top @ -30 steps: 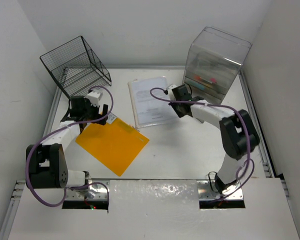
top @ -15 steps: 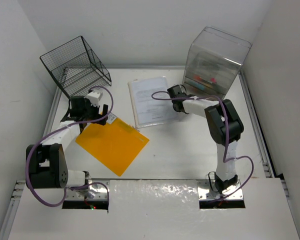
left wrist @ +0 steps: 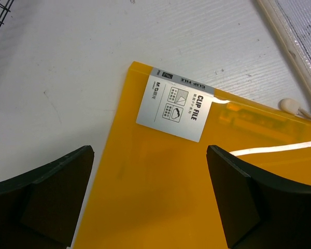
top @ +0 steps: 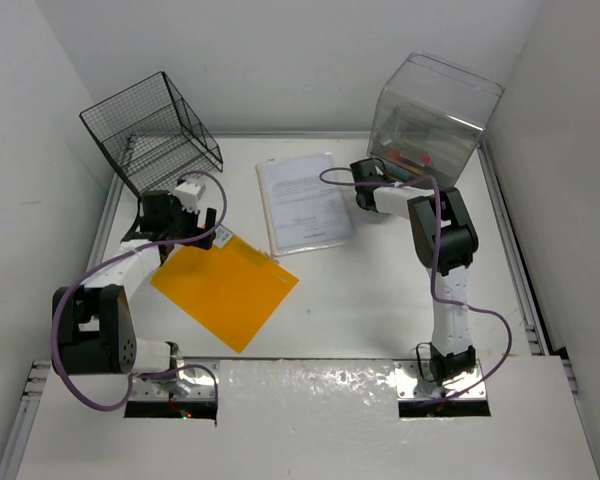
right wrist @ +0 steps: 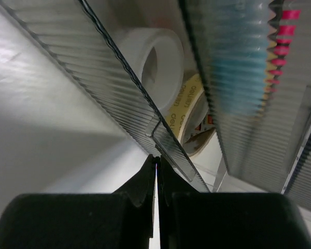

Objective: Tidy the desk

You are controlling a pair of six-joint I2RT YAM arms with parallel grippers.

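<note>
We see the white desk spreading out ahead of both arm bases, with an orange folder flat on its near left part. The left gripper is low over the folder's labelled corner, fingers spread wide, holding nothing. Further back, printed papers lie mid-desk, and the right gripper, fingers pressed together on nothing, sits right at a ribbed drawer front of the clear drawer box at far right, with tape rolls inside; a black wire rack stands at the far left corner.
</note>
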